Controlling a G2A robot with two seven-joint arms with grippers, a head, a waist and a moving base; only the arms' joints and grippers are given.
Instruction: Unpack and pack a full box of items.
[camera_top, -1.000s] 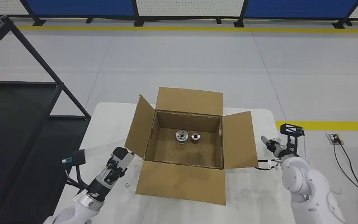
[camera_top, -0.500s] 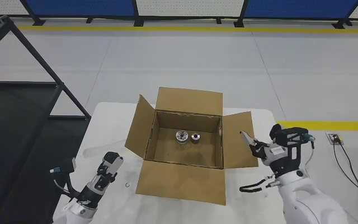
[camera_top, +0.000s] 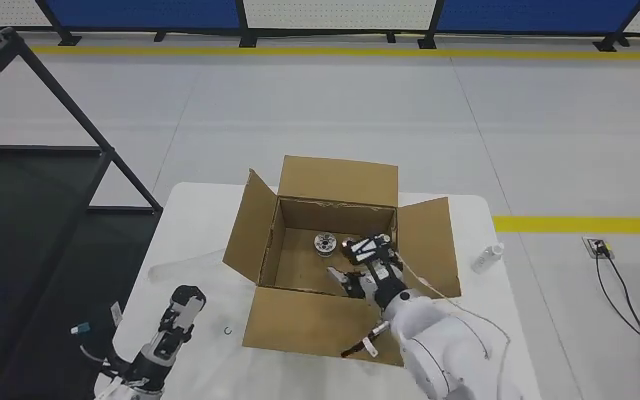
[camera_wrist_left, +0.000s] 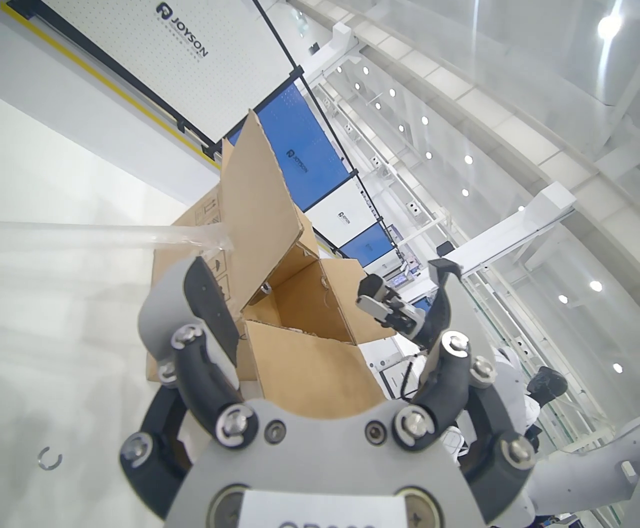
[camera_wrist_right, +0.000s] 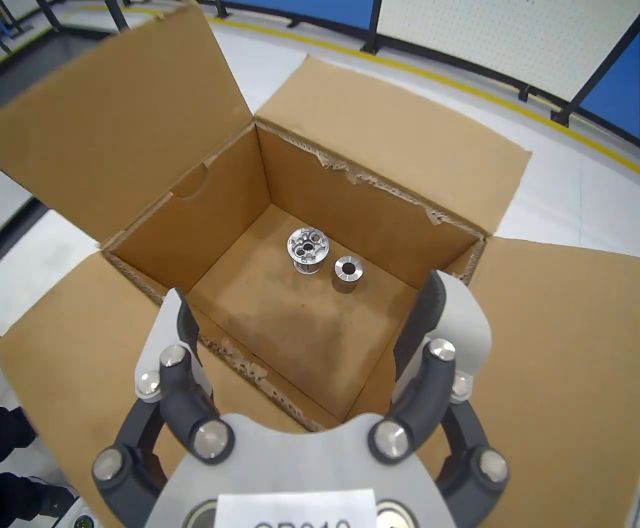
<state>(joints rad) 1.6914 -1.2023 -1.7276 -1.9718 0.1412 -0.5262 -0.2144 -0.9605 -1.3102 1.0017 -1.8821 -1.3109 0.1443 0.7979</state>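
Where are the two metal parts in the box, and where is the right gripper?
flanged metal part (camera_wrist_right: 306, 247): right wrist view, on its holed top face.
small metal bushing (camera_wrist_right: 348, 270): right wrist view, on its top face.
right gripper (camera_wrist_right: 304, 287): right wrist view, midway between its open fingertips.

The right gripper (camera_top: 362, 262) has crossed from the right side of the table (camera_top: 200, 230) to a position over the open box (camera_top: 320, 325). A small pale item (camera_top: 487, 258) now shows where that arm stood. The left gripper (camera_top: 186, 298) has drawn back from the box's front-left corner toward the table's near edge.
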